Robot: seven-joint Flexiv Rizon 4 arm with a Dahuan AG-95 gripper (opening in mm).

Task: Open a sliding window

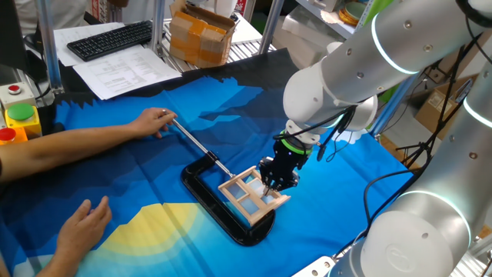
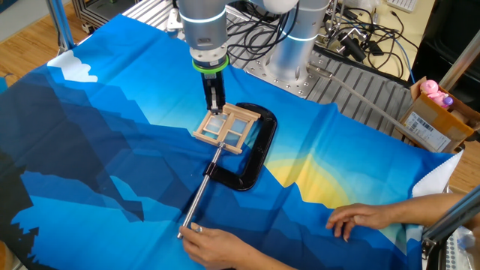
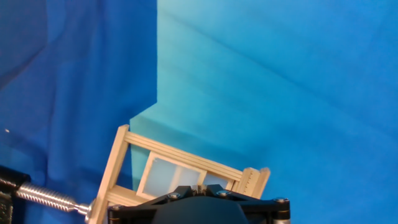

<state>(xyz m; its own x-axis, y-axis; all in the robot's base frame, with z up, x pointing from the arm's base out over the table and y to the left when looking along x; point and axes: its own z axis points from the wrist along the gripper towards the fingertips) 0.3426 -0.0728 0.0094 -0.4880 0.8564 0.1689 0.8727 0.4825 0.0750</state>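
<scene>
The sliding window (image 1: 247,195) is a small light wood frame with pale bluish panes, lying flat on the blue cloth inside the jaws of a black C-clamp (image 1: 206,191). My gripper (image 1: 269,186) points straight down with its tips on the window's right half, its fingers drawn together. In the other fixed view the gripper (image 2: 215,109) stands on the far edge of the window (image 2: 225,127). In the hand view the window (image 3: 177,173) fills the lower middle, just beyond the closed gripper (image 3: 199,190). Whether the tips pinch a bar is hidden.
A person's hand (image 1: 154,121) holds the end of the clamp's metal rod (image 1: 196,144); the other hand (image 1: 83,225) rests on the cloth at front left. A button box (image 1: 19,115), a keyboard (image 1: 111,38) and a cardboard box (image 1: 201,35) stand at the back.
</scene>
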